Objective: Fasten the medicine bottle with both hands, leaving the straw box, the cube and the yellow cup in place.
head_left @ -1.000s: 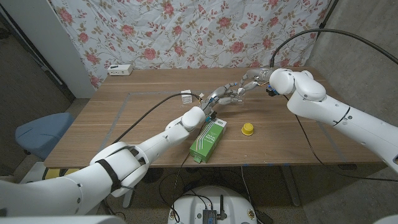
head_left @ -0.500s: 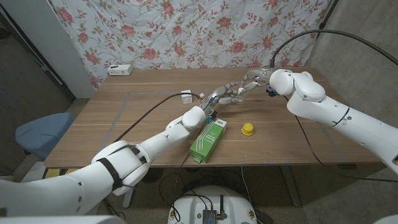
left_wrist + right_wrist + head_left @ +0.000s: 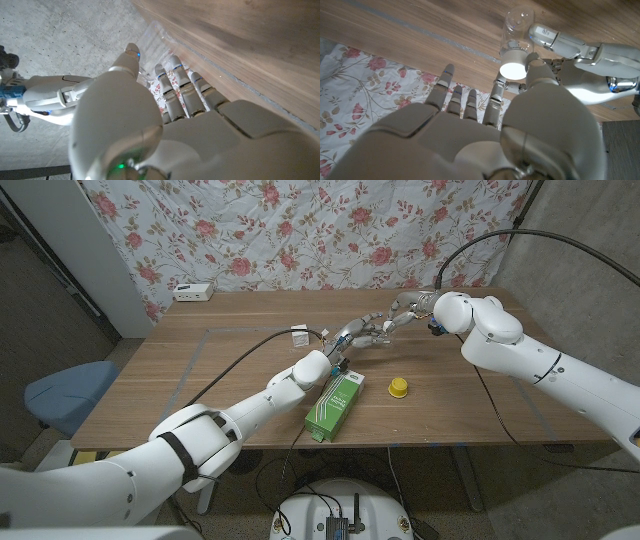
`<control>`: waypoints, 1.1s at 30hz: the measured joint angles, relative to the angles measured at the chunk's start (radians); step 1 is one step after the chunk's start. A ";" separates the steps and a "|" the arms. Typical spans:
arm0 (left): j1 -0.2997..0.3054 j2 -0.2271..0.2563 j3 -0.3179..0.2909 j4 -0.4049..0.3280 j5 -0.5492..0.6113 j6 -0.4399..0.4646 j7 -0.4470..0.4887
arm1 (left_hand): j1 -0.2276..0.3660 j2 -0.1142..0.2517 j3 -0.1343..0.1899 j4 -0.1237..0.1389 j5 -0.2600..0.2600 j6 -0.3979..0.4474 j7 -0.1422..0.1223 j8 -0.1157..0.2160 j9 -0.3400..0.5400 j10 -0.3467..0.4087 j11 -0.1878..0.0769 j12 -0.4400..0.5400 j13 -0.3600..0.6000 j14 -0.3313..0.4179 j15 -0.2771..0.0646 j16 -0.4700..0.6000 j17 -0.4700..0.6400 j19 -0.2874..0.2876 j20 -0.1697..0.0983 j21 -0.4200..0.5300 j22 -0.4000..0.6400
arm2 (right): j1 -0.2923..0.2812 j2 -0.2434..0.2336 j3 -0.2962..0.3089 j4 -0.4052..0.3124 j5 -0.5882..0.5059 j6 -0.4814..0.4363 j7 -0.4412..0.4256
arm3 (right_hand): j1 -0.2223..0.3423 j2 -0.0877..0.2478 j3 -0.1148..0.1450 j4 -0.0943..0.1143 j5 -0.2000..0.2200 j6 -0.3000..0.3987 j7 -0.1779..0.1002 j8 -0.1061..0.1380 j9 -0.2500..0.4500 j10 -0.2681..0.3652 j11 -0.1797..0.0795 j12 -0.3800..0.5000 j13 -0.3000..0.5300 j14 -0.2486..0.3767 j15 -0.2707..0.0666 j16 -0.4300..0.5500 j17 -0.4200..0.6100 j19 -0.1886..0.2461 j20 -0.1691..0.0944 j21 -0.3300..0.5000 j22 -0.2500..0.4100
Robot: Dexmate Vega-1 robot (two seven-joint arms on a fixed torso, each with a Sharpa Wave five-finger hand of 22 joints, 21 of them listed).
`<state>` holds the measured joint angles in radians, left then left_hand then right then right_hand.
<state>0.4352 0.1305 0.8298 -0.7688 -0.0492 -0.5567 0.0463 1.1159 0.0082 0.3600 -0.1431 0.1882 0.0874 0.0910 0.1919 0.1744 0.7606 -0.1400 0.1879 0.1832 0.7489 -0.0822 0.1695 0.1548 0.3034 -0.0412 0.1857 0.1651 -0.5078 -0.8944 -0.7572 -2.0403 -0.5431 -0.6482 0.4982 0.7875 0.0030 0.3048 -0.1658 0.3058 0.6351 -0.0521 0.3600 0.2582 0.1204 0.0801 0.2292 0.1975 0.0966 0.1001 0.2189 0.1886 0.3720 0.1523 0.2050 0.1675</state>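
Right wrist view shows the clear medicine bottle (image 3: pixel 516 31) with its white cap (image 3: pixel 514 70), held by the left hand (image 3: pixel 560 47) around its body while the right hand (image 3: pixel 470 130) touches the cap with thumb and a fingertip. Head view puts both hands (image 3: pixel 350 336) (image 3: pixel 398 313) above the surface (image 3: pixel 200 370), beyond the green straw box (image 3: pixel 334 405) and yellow cup (image 3: pixel 398 387)

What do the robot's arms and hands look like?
Both arms are glossy white rounded shells. The left arm wears a black band and trails a black cable; another black cable loops to the right arm. The left hand and right hand have silvery-grey jointed fingers.
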 measured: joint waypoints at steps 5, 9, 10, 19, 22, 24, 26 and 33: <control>-0.003 -0.003 0.001 0.007 -0.001 -0.002 -0.002 | 0.000 0.000 0.003 -0.003 0.000 0.000 0.000 0.000 0.000 0.000 0.000 0.000 0.000 0.000 0.000 0.000 0.002 0.000 0.000 0.000 0.000 | -0.002 0.001 0.001 0.004 0.004 0.001 -0.007 | 0.000 0.000 0.003 0.003 0.000 0.019 -0.002 0.007 0.005 0.005 0.002 0.000 0.000 0.005 0.005 0.000 0.000 0.003 -0.003 0.000 0.000; -0.006 -0.007 0.002 0.016 -0.003 -0.004 -0.004 | 0.000 0.000 0.004 -0.004 0.000 -0.004 -0.004 0.000 0.000 0.001 -0.001 -0.001 0.000 0.000 0.000 0.000 0.001 0.000 0.000 0.000 0.000 | -0.004 0.002 0.002 0.007 0.006 0.001 -0.015 | 0.000 0.000 0.003 0.003 -0.007 0.033 -0.002 0.017 0.004 0.018 0.000 0.004 0.000 0.014 0.003 0.000 0.000 0.008 -0.008 0.000 0.000; -0.007 -0.008 0.002 0.017 -0.003 -0.005 -0.004 | 0.000 0.000 0.004 -0.004 0.000 -0.005 -0.005 0.000 0.000 0.001 -0.001 -0.001 0.001 0.000 0.000 0.000 0.001 0.000 0.000 0.000 0.000 | -0.005 0.002 0.003 0.008 0.007 0.001 -0.017 | 0.000 0.000 0.003 0.003 -0.008 0.035 -0.004 0.018 0.004 0.021 -0.003 0.004 0.000 0.014 0.003 0.000 0.000 0.010 -0.006 0.000 0.000; -0.011 -0.014 0.005 0.030 -0.005 -0.008 -0.006 | -0.004 0.004 0.006 -0.002 0.000 0.000 -0.011 0.000 0.000 0.001 -0.001 0.001 0.001 0.000 0.000 0.000 0.001 0.000 0.000 0.000 0.000 | -0.013 0.002 0.008 0.013 0.013 0.001 -0.039 | 0.003 0.003 0.003 0.003 -0.015 0.080 0.002 0.032 0.004 0.050 -0.003 0.007 0.000 0.038 -0.012 0.008 0.000 0.031 -0.016 0.000 0.000; -0.013 -0.016 0.005 0.033 -0.005 -0.009 -0.006 | -0.004 0.004 0.006 -0.002 0.000 0.000 -0.011 0.000 0.000 0.001 -0.001 0.001 0.001 0.000 0.000 0.000 0.001 0.000 0.000 0.000 0.000 | -0.015 0.003 0.010 0.014 0.016 0.001 -0.047 | 0.003 0.003 0.003 0.003 -0.015 0.092 0.000 0.033 0.004 0.059 -0.002 0.008 0.000 0.047 -0.011 0.008 0.000 0.033 -0.015 0.000 0.000; -0.013 -0.017 0.006 0.035 -0.005 -0.009 -0.006 | -0.004 0.004 0.006 -0.002 0.000 0.000 -0.011 0.000 0.000 0.001 -0.001 0.001 0.001 0.000 0.000 0.000 0.001 0.000 0.000 0.000 0.000 | -0.017 0.003 0.011 0.015 0.018 0.001 -0.051 | 0.003 0.003 0.003 0.003 -0.015 0.096 -0.003 0.036 0.005 0.062 -0.005 0.008 0.000 0.048 -0.012 0.008 0.000 0.036 -0.018 0.000 0.000; -0.013 -0.018 0.007 0.036 -0.006 -0.009 -0.007 | -0.004 0.004 0.006 -0.002 0.000 0.000 -0.011 0.000 0.000 0.001 -0.001 0.001 0.001 0.000 0.000 0.000 0.001 0.000 0.000 0.000 0.000 | -0.019 0.002 0.013 0.015 0.021 0.001 -0.055 | 0.003 0.003 0.003 0.003 -0.021 0.107 0.001 0.040 0.005 0.069 0.002 0.008 0.000 0.052 -0.016 0.008 0.000 0.043 -0.015 0.000 0.000; -0.014 -0.022 0.009 0.040 -0.006 -0.011 -0.007 | -0.009 -0.001 0.009 -0.005 0.000 0.000 -0.011 0.000 0.000 0.001 -0.001 0.001 0.001 0.000 0.000 0.000 0.001 0.000 0.000 0.000 0.000 | -0.023 0.001 0.017 0.016 0.030 0.001 -0.065 | 0.003 0.002 0.001 0.010 -0.026 0.134 0.003 0.048 0.002 0.087 -0.005 0.011 0.000 0.062 -0.015 0.008 0.000 0.047 -0.018 0.000 0.000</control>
<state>0.4209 0.1085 0.8384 -0.7287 -0.0550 -0.5673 0.0395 1.1066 0.0070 0.3694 -0.1477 0.1882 0.0874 0.0802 0.1919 0.1743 0.7616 -0.1410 0.1889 0.1841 0.7488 -0.0820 0.1696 0.1561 0.3034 -0.0412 0.1857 0.1651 -0.5309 -0.8934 -0.7397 -2.0246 -0.5128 -0.6471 0.4336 0.7900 0.0055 0.3062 -0.1556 0.2794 0.7695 -0.0492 0.4076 0.2600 0.2075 0.0749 0.2406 0.1975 0.1582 0.0847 0.2266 0.1884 0.4189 0.1342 0.2050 0.1675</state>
